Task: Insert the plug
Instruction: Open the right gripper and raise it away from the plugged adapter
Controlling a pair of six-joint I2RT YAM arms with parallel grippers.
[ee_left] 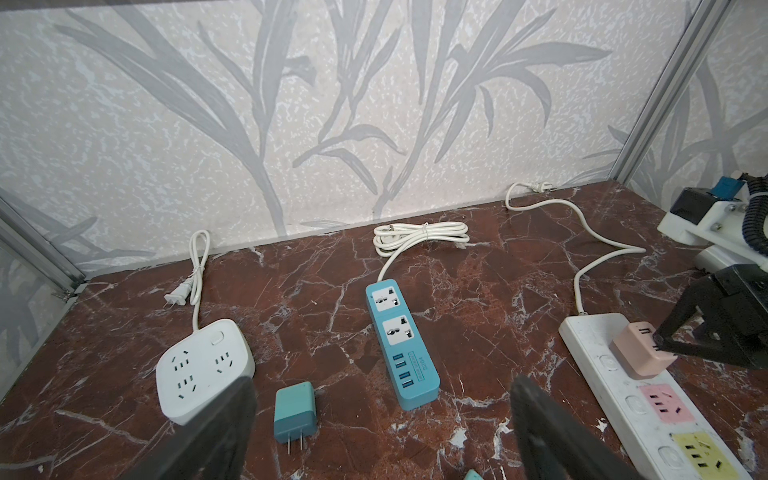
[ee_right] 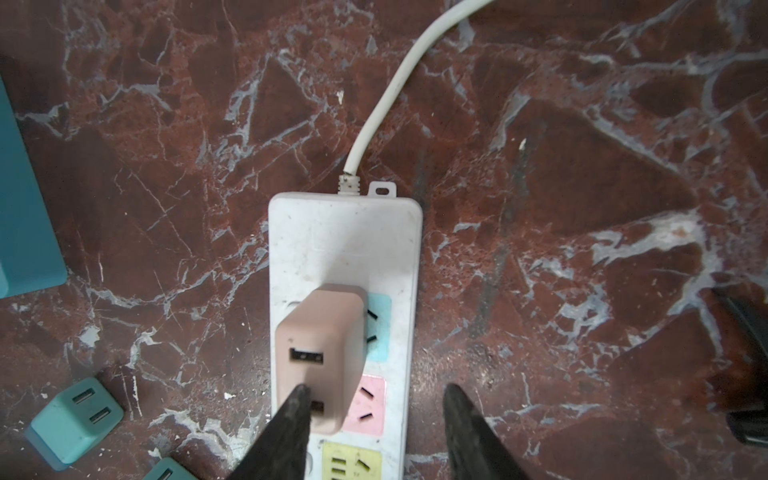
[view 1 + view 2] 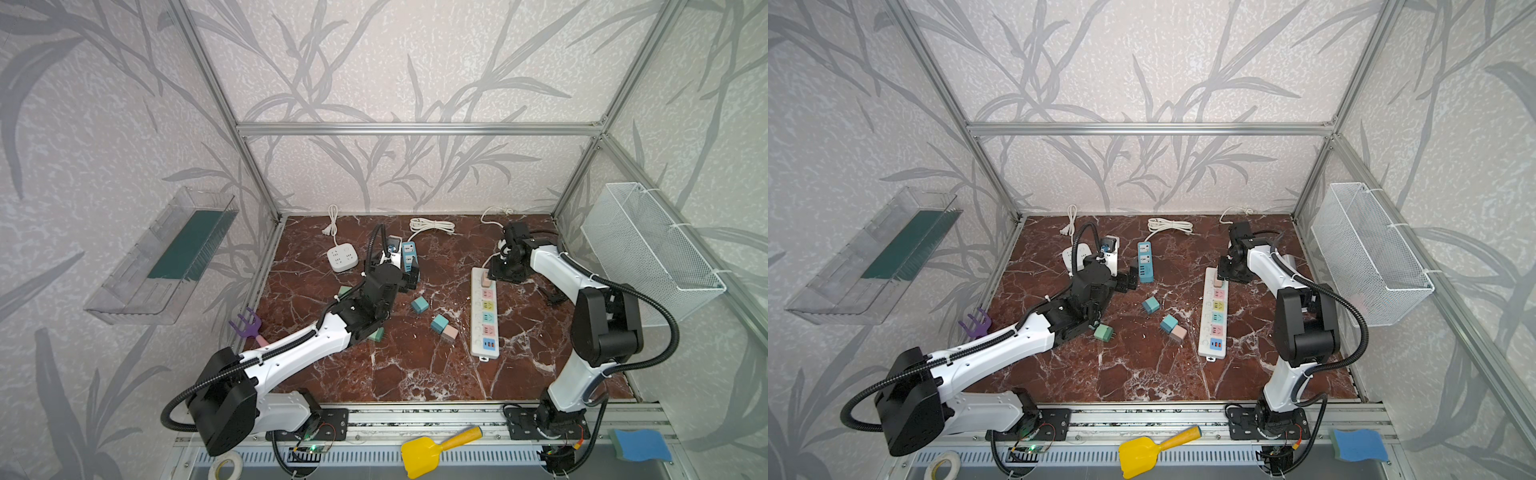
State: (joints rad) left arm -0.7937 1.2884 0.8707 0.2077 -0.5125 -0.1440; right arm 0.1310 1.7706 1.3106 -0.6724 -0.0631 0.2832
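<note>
A pink plug (image 2: 320, 357) stands upright in the end socket of the long white power strip (image 2: 345, 232), nearest the strip's cord. In both top views the plug (image 3: 485, 279) (image 3: 1218, 283) sits at the strip's far end. My right gripper (image 2: 376, 390) hovers just above it, open. One of its fingers (image 2: 291, 419) overlaps the plug's top face and the other hangs over the floor just right of the strip. From the left wrist view, the plug (image 1: 636, 353) shows with a right finger against its side. My left gripper (image 1: 382, 382) is wide open and empty above the floor, near a loose teal plug (image 1: 295, 409).
A blue power strip (image 3: 409, 253) and a white rounded socket block (image 3: 342, 257) lie at the back left. Loose teal cubes (image 3: 419, 305) (image 3: 439, 323) and a pink one (image 3: 449, 333) lie mid-floor left of the white strip (image 3: 484, 328). White cords run along the back wall.
</note>
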